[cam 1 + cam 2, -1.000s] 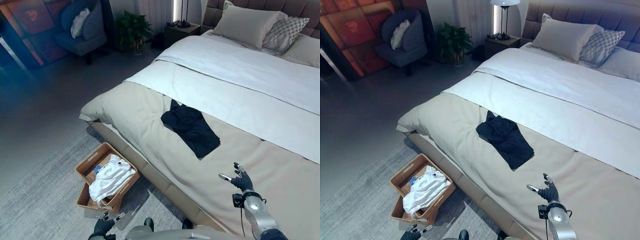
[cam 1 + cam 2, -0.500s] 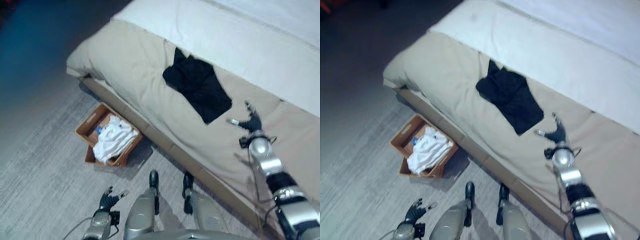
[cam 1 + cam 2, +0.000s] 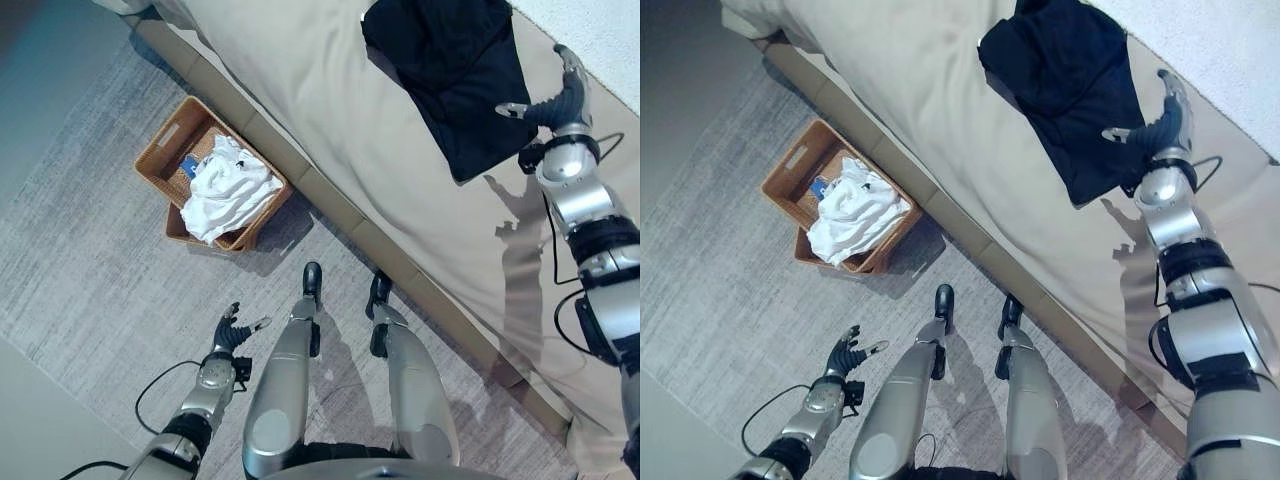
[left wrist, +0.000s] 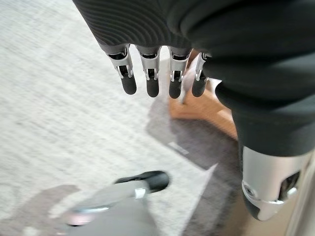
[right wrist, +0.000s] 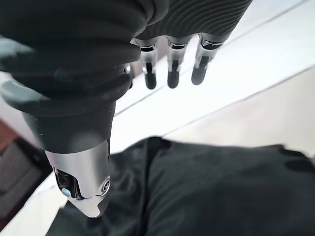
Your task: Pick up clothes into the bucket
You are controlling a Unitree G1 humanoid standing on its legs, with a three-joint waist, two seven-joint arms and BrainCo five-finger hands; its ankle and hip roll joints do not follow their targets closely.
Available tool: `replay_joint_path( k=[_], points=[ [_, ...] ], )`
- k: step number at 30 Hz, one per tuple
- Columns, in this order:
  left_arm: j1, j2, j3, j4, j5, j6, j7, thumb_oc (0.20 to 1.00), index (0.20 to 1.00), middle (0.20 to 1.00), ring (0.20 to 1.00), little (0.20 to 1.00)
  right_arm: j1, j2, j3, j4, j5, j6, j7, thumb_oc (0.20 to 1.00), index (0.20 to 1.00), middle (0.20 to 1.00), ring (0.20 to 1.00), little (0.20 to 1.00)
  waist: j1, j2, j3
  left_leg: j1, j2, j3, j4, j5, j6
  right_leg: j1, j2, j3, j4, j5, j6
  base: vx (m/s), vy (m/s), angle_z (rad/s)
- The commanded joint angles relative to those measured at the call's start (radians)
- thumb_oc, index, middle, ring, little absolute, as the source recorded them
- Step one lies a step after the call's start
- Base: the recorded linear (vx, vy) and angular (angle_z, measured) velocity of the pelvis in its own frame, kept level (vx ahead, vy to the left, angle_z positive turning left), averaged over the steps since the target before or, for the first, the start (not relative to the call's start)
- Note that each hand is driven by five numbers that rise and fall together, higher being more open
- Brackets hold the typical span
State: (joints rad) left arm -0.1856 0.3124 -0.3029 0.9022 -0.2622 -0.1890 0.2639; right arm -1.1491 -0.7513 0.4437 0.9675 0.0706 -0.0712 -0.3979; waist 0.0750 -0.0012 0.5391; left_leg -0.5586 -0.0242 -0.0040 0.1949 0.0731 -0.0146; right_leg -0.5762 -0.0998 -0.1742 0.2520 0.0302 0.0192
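beige bed, grey rug

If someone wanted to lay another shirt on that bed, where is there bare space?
The beige cover is bare between the black garment and the bed's edge. By the garment's right side it is crowded, with the right hand above it. The basket on the rug is heaped with white clothes.

Black garment spread flat on bed, white clothes heaped in wicker basket

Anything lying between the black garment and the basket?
Just bare beige bedcover, then the bed's edge; the black garment and basket have nothing between them, per the left eye view.
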Motion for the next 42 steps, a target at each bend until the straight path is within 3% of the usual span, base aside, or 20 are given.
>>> replay_joint_path(
  k=[1,7,8,9,10,11,16,17,18,19,20,29,35,36,37,42],
  points=[
    [0.028,0.046,-0.003,-0.022,-0.043,-0.016,0.028,1.000,1.000,1.000,1.000,1.000,-0.073,-0.040,0.067,0.035,0.013,0.007,-0.024,1.000,1.000,1.000,1.000,1.000,0.008,-0.053,-0.019,-0.097,-0.024,-0.046,0.105,-0.044,-0.007,-0.034,-0.047,0.020,0.039,0.001,0.076,0.00,0.000,0.00],
    [0.005,0.044,-0.051,-0.070,-0.077,-0.026,0.044,1.000,1.000,1.000,1.000,1.000,-0.212,0.024,0.171,0.173,0.016,0.028,-0.004,1.000,1.000,1.000,1.000,1.000,0.023,-0.047,-0.019,-0.195,-0.029,-0.053,0.107,-0.033,-0.005,-0.123,-0.049,0.012,0.031,0.017,0.081,-0.01,0.011,0.01],
    [-0.001,0.041,-0.059,-0.080,-0.080,-0.027,0.045,1.000,1.000,1.000,1.000,1.000,-0.223,0.027,0.176,0.181,0.021,0.026,-0.003,1.000,1.000,1.000,1.000,1.000,0.024,-0.044,-0.019,-0.207,-0.031,-0.055,0.108,-0.031,-0.006,-0.133,-0.052,0.010,0.033,0.016,0.081,0.08,0.007,-0.01],
    [0.000,0.037,-0.076,-0.098,-0.085,-0.029,0.047,1.000,1.000,1.000,1.000,1.000,-0.227,0.031,0.194,0.206,0.033,0.025,0.006,1.000,1.000,1.000,1.000,1.000,0.030,-0.038,-0.019,-0.201,-0.034,-0.063,0.114,-0.063,-0.011,-0.130,-0.052,0.014,0.048,-0.018,0.089,0.00,0.000,0.00],
    [-0.009,0.038,-0.074,-0.100,-0.085,-0.029,0.047,1.000,1.000,1.000,1.000,1.000,-0.236,0.027,0.192,0.206,0.033,0.024,0.006,1.000,1.000,1.000,1.000,1.000,0.028,-0.038,-0.019,-0.229,-0.037,-0.059,0.109,-0.029,-0.006,-0.153,-0.056,0.004,0.038,0.012,0.081,0.08,-0.005,0.07],
    [-0.005,0.035,-0.085,-0.114,-0.089,-0.031,0.048,1.000,1.000,1.000,1.000,1.000,-0.232,0.032,0.194,0.217,0.047,0.025,0.008,1.000,1.000,1.000,1.000,1.000,0.032,-0.033,-0.019,-0.215,-0.036,-0.066,0.116,-0.064,-0.011,-0.143,-0.055,0.012,0.055,-0.020,0.089,0.00,0.010,0.10],
    [-0.045,0.048,-0.112,-0.128,-0.069,-0.027,0.052,1.000,1.000,1.000,1.000,1.000,-0.266,0.022,0.235,0.248,0.063,0.028,0.040,1.000,1.000,1.000,1.000,1.000,0.035,-0.027,-0.019,-0.257,-0.039,-0.069,0.100,-0.051,-0.015,-0.187,-0.063,0.003,0.054,-0.017,0.092,0.03,0.005,0.05],
    [-0.050,0.052,-0.116,-0.134,-0.067,-0.027,0.051,1.000,1.000,1.000,1.000,1.000,-0.272,0.022,0.249,0.250,0.064,0.027,0.057,0.589,0.589,0.589,0.589,0.589,0.035,-0.026,-0.019,-0.266,-0.040,-0.070,0.100,-0.049,-0.015,-0.196,-0.066,0.000,0.056,-0.017,0.093,0.03,0.004,0.09],
    [-0.054,0.052,-0.117,-0.148,-0.070,-0.027,0.049,1.000,1.000,1.000,1.000,1.000,-0.280,0.019,0.258,0.254,0.071,0.028,0.066,0.507,0.507,0.507,0.507,0.507,0.034,-0.024,-0.019,-0.275,-0.043,-0.070,0.099,-0.048,-0.016,-0.205,-0.070,-0.004,0.055,-0.018,0.093,0.03,0.004,0.08],
    [-0.054,0.052,-0.117,-0.148,-0.070,-0.027,0.049,1.000,1.000,1.000,1.000,1.000,-0.280,0.019,0.258,0.254,0.071,0.028,0.066,0.507,0.507,0.507,0.507,0.507,0.034,-0.024,-0.019,-0.275,-0.043,-0.070,0.099,-0.048,-0.016,-0.205,-0.070,-0.004,0.055,-0.018,0.093,0.03,0.002,0.05],
    [-0.057,0.053,-0.118,-0.154,-0.071,-0.029,0.051,1.000,1.000,1.000,1.000,1.000,-0.277,0.014,0.257,0.253,0.078,0.026,0.066,0.200,0.200,0.200,0.200,0.200,0.033,-0.023,-0.019,-0.282,-0.043,-0.071,0.100,-0.048,-0.016,-0.213,-0.071,-0.005,0.060,-0.020,0.093,0.00,0.000,0.00],
    [-0.069,0.055,-0.117,-0.173,-0.070,-0.032,0.062,1.000,1.000,1.000,1.000,1.000,-0.271,0.001,0.260,0.157,0.106,-0.006,0.048,0.200,0.200,0.200,0.200,0.200,0.018,-0.034,-0.019,-0.284,-0.042,-0.060,0.105,-0.055,-0.017,-0.218,-0.071,0.005,0.056,-0.016,0.095,0.00,0.000,0.00],
    [-0.049,0.062,-0.091,-0.183,-0.064,-0.035,0.067,1.000,1.000,1.000,1.000,1.000,-0.260,-0.059,0.253,-0.065,0.128,-0.043,0.015,0.200,0.200,0.200,0.200,0.200,-0.003,-0.056,-0.019,-0.264,-0.038,-0.053,0.113,-0.063,-0.021,-0.202,-0.067,0.013,0.059,-0.021,0.094,0.00,0.000,0.00],
    [-0.038,0.065,-0.081,-0.184,-0.060,-0.035,0.068,1.000,1.000,1.000,1.000,1.000,-0.249,-0.086,0.236,-0.142,0.138,-0.057,0.003,0.200,0.200,0.200,0.200,0.200,-0.011,-0.061,-0.019,-0.254,-0.036,-0.052,0.116,-0.064,-0.022,-0.194,-0.066,0.016,0.061,-0.020,0.094,-0.08,0.001,0.00],
    [-0.047,0.068,-0.080,-0.186,-0.060,-0.035,0.068,1.000,1.000,1.000,1.000,1.000,-0.254,-0.090,0.230,-0.145,0.137,-0.056,0.002,0.200,0.200,0.200,0.200,0.200,-0.011,-0.062,-0.019,-0.281,-0.039,-0.047,0.111,-0.031,-0.017,-0.216,-0.070,0.007,0.050,0.010,0.087,-0.08,0.001,-0.02],
    [-0.025,0.075,-0.048,-0.182,-0.038,-0.033,0.068,1.000,1.000,1.000,1.000,1.000,-0.169,-0.149,0.135,-0.364,0.161,-0.100,-0.032,0.200,0.200,0.200,0.200,0.200,-0.029,-0.077,-0.019,-0.215,-0.030,-0.041,0.109,-0.038,-0.019,-0.159,-0.066,0.013,0.049,0.010,0.088,-0.03,-0.020,-0.06]
  ],
)
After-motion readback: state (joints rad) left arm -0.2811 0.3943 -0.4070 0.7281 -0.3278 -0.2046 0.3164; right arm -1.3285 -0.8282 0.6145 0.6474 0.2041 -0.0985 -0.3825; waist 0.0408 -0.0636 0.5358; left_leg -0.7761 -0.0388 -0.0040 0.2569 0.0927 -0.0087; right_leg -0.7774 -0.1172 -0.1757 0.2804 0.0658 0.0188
